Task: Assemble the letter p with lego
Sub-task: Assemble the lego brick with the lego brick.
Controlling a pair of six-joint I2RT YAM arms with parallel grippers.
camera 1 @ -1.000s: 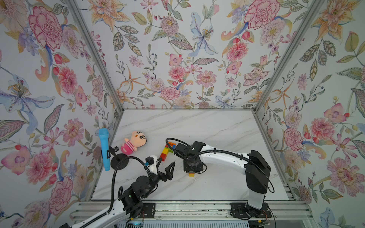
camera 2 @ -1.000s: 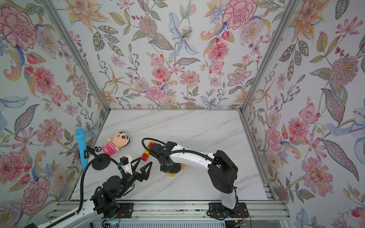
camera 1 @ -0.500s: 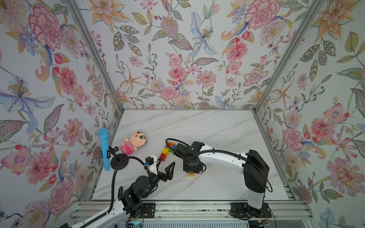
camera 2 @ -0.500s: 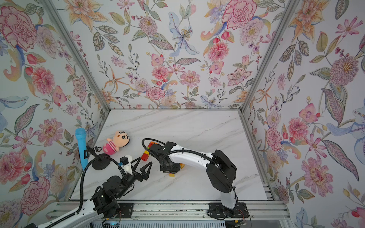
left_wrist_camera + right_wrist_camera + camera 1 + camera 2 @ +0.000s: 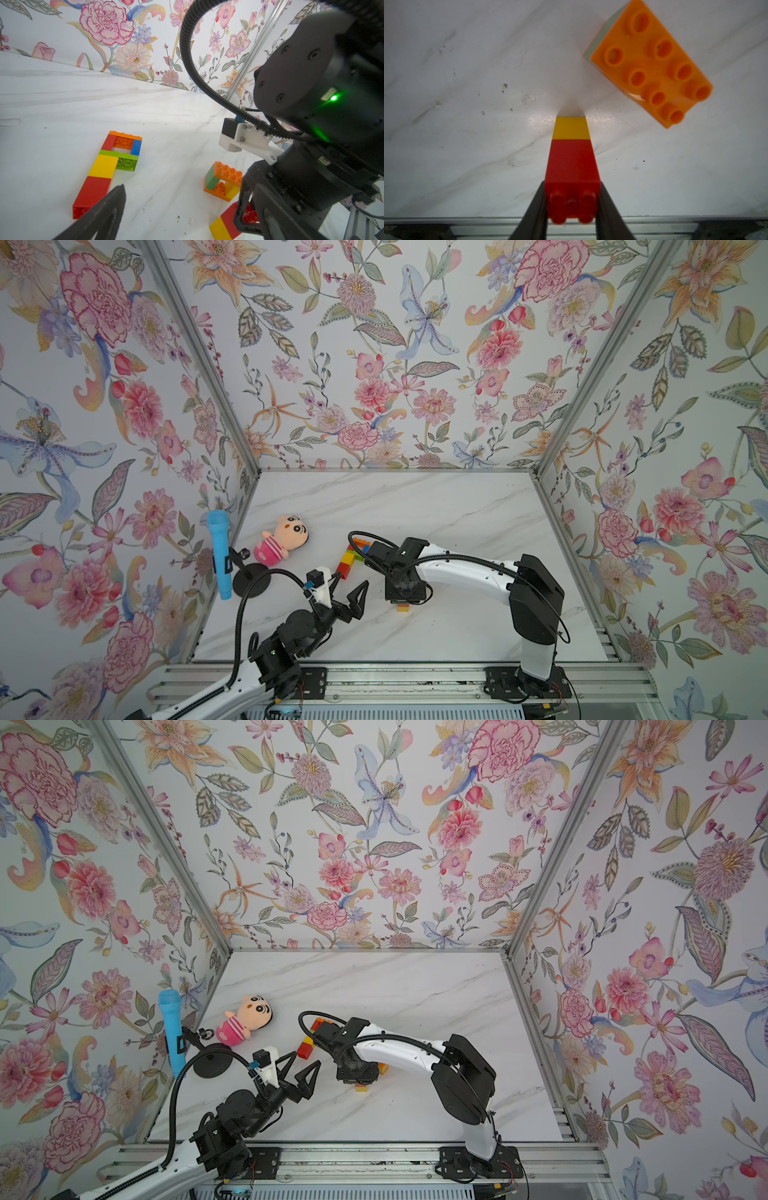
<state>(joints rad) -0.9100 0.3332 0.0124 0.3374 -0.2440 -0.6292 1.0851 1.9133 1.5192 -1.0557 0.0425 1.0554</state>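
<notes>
Two right fingers (image 5: 534,207) pinch a red brick (image 5: 572,164) from either side at its studded top. A yellow brick (image 5: 571,127) is stuck under it. That pair stands upright with its foot on the bench (image 5: 467,62) or just off it; I cannot tell which. Near the pair but apart from it sits a hollow frame (image 5: 223,180), made of two long orange bricks with a green one and a yellow one between them. Farther out, toward the left arm, a flat figure (image 5: 108,164) lies on the bench. It has a stem of red and yellow, with a loop of green, red, orange and blue at the far end. The left fingers (image 5: 308,1074) are spread wide and hold nothing. They hover well above the bench, and no contact shows. A doll (image 5: 282,541) lies well apart, by the wall.

The flat figure already reads as a P, so one letter looks done. The pinched pair and the frame are loose. Joined, they would give a stem and a loop, so I judge that joining them is what is left, though the pair might go onto the flat stem instead.
</notes>
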